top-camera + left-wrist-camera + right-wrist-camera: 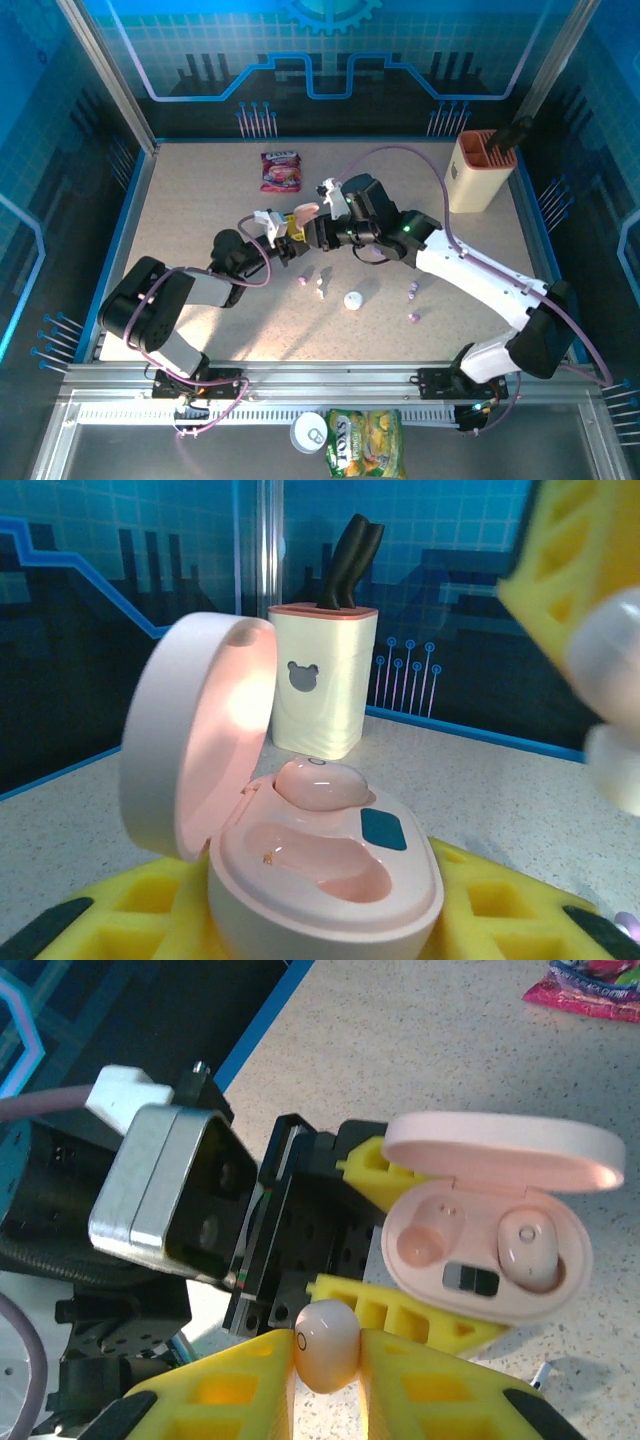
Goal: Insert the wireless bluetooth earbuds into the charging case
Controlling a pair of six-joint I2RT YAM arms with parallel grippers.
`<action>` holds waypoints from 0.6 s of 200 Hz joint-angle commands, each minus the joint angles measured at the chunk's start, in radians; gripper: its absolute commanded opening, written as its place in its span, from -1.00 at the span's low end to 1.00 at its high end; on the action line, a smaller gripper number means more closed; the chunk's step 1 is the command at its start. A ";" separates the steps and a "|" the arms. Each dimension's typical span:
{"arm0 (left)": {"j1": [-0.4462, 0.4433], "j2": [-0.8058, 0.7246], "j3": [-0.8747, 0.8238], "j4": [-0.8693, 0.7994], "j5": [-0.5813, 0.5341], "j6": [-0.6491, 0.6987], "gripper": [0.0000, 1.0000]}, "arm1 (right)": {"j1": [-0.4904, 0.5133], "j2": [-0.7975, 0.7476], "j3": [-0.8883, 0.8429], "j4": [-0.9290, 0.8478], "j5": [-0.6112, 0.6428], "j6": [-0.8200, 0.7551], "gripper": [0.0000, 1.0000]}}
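Observation:
My left gripper (325, 925) is shut on the pink charging case (330, 880), whose lid stands open. One pink earbud (320, 780) sits in the far slot, and the near slot (310, 855) is bare. My right gripper (326, 1360) is shut on a second pink earbud (326, 1345), pinched between its yellow fingers just short of the case (490, 1250). The two grippers meet tip to tip above mid-table in the top view, left gripper (285, 232) against right gripper (318, 232). Several loose earbuds (302, 281) lie on the table below them.
A white case (352, 300) lies near the loose buds. A pink snack packet (281, 170) is at the back, and a cream knife holder (480, 170) stands at the back right. A can (312, 432) and a green snack bag (364, 445) lie in front of the rail.

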 commanded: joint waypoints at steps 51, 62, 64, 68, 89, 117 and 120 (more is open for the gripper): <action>-0.017 -0.021 0.006 0.034 0.010 0.068 -0.20 | -0.026 0.088 0.067 0.003 0.020 -0.031 -0.57; -0.016 -0.023 0.002 0.034 0.010 0.072 -0.20 | -0.026 0.090 0.069 0.004 0.020 -0.034 -0.57; -0.016 -0.024 0.001 0.034 0.010 0.072 -0.20 | -0.027 0.091 0.069 0.004 0.021 -0.035 -0.57; -0.016 -0.024 0.001 0.034 0.011 0.072 -0.20 | -0.026 0.091 0.069 0.005 0.022 -0.036 -0.57; -0.015 -0.022 -0.004 0.034 0.013 0.072 -0.20 | -0.027 0.090 0.064 0.011 0.030 -0.036 -0.58; -0.016 -0.025 -0.006 0.035 0.015 0.073 -0.20 | -0.031 0.094 0.056 0.022 0.037 -0.028 -0.58; -0.016 -0.025 -0.005 0.034 0.015 0.074 -0.20 | -0.031 0.097 0.055 0.024 0.036 -0.027 -0.58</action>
